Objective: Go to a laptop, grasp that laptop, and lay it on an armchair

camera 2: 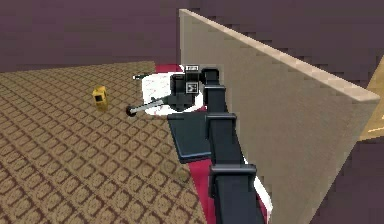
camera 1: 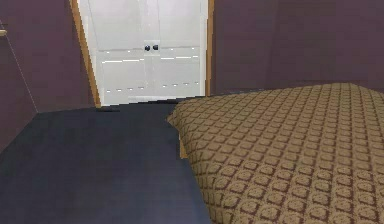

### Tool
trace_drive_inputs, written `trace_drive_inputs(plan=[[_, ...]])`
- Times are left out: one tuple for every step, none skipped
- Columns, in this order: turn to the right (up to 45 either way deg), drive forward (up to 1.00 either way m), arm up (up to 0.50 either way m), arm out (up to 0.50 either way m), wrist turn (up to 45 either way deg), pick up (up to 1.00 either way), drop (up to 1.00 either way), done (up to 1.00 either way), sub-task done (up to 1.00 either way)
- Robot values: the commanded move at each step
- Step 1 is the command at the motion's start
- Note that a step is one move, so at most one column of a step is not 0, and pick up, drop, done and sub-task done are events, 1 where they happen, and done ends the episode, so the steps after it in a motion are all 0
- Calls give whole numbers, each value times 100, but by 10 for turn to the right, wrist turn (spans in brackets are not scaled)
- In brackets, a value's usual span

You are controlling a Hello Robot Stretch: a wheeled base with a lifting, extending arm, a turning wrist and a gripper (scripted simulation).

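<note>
A dark flat slab [camera 2: 186, 138], shaped like a closed laptop, lies on the bed by the headboard, just left of the arm. The arm [camera 2: 226, 160] rises from the bottom edge of the arm side view and ends at two white marked squares. Left of them the gripper [camera 2: 136, 107] stretches out over a white pillow [camera 2: 158, 84]. With the pillow behind it, I can see that the gripper holds nothing. It lies up and to the left of the dark slab.
A tan headboard [camera 2: 270, 110] stands right of the arm. The brown patterned bed cover [camera 2: 80, 160] carries a small yellow object [camera 2: 100, 97]. In the forward view a white double door [camera 1: 150, 50] stands in purple walls, beyond a dark blue surface [camera 1: 90, 160] and a brown patterned cover [camera 1: 290, 150].
</note>
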Motion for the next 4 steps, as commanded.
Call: trace_drive_inputs(plan=[[0, 0, 0, 0, 360, 0, 0, 0, 0], [0, 0, -30, 0, 0, 0, 0, 0, 0], [0, 0, 0, 0, 0, 100, 0, 0, 0], [0, 0, 10, 0, 0, 0, 0, 0, 0]])
